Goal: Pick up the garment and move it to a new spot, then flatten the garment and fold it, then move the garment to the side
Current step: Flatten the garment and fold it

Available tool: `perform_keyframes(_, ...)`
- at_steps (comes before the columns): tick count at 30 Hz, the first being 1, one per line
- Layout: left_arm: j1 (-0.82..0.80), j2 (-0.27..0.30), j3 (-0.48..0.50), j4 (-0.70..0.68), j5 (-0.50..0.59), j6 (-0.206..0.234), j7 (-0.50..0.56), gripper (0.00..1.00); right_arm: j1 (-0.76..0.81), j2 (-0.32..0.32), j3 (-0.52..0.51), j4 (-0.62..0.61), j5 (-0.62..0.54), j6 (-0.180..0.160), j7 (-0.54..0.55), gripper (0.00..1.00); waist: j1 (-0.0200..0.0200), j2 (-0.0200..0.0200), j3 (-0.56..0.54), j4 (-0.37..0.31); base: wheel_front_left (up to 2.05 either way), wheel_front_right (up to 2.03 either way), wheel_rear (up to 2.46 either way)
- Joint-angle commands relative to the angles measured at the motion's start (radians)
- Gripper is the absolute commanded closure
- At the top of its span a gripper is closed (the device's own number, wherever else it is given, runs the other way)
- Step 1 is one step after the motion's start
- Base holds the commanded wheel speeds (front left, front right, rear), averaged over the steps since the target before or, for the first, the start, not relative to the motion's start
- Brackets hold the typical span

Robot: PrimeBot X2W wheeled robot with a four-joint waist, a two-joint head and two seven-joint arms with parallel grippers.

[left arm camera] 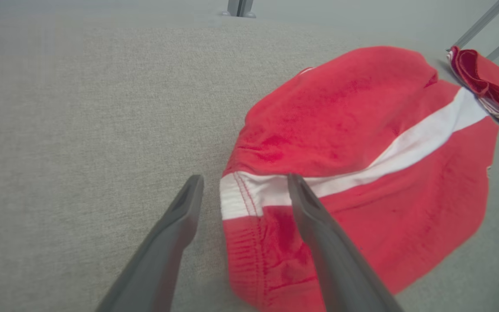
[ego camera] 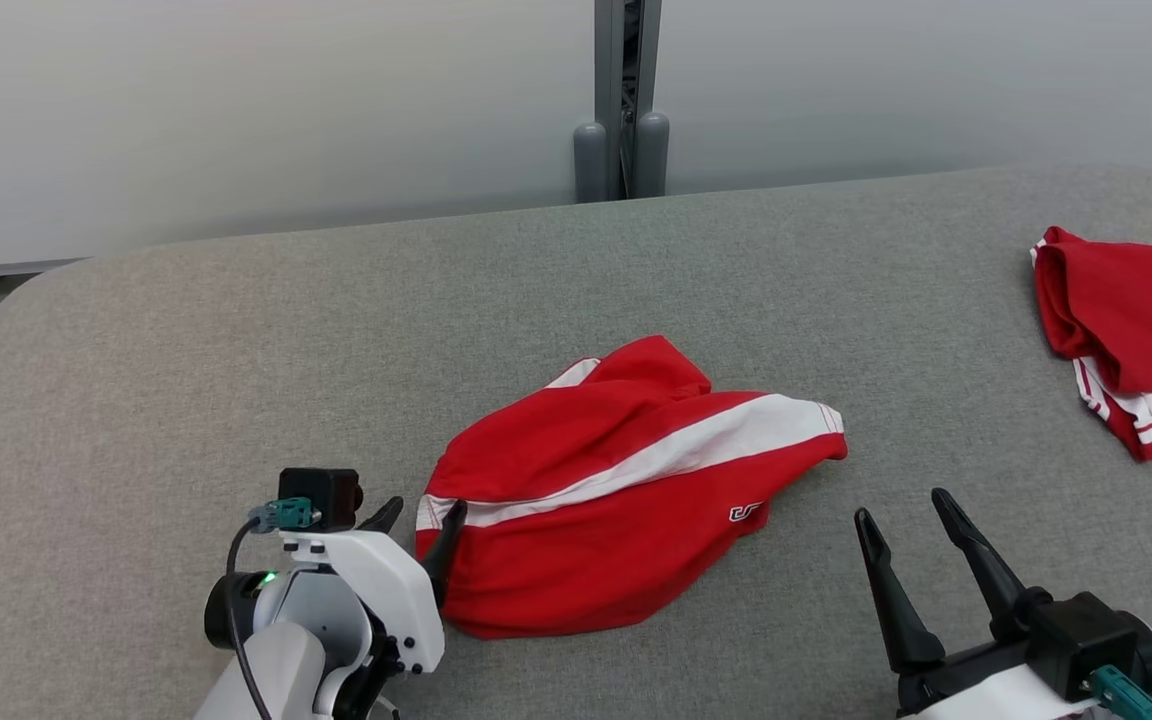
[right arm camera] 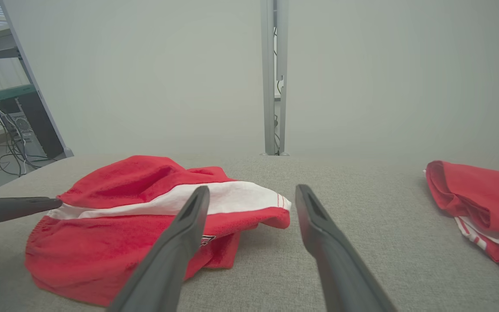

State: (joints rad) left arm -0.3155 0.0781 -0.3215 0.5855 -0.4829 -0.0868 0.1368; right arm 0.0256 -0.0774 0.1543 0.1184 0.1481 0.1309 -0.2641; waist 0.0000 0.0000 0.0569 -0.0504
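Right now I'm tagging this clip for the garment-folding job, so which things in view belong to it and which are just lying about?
Job in hand: crumpled red garment with a white stripe; left gripper, open, fingers either side of its edge; right gripper, open, beside it; grey table.
Lying about: second red garment at the table's right; metal post behind.

Even diffuse overhead light, no glare; soft shadow under garment [right arm camera: 154,225] edge; wrist views barrel-distorted, near fingers [left arm camera: 163,251] blurred.
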Motion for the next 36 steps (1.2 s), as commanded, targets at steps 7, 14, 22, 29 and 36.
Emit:
perform_keyframes(7,-0.045,0.014,0.0,0.031,-0.007,0.023,0.047,0.06,-0.02,-0.018,0.0,-0.001,0.0,0.0,0.0,0.0,0.0,0.0,0.028,-0.017,0.0,0.0,0.0)
perform_keyframes(14,-0.051,0.021,-0.01,0.031,-0.016,0.011,0.066,1.0,-0.025,-0.021,-0.004,-0.003,-0.002,0.0,0.0,0.0,0.0,0.0,0.036,-0.017,0.0,0.0,0.0)
perform_keyframes(22,0.031,0.057,-0.031,-0.093,0.024,0.025,-0.018,1.0,-0.049,-0.018,0.013,0.019,0.019,0.0,0.0,0.0,0.0,0.0,0.023,-0.002,0.0,0.0,0.0)
perform_keyframes(29,0.146,0.084,-0.061,-0.257,0.05,0.046,-0.041,1.0,-0.146,-0.067,0.068,0.189,0.195,0.0,0.0,0.0,0.0,0.0,0.021,0.038,0.0,0.0,0.0)
perform_keyframes(36,0.206,0.087,-0.076,-0.383,0.051,0.066,-0.025,1.0,-0.344,-0.168,0.25,0.368,0.406,0.0,0.063,0.0,0.0,0.0,0.035,0.074,0.0,0.0,0.0)
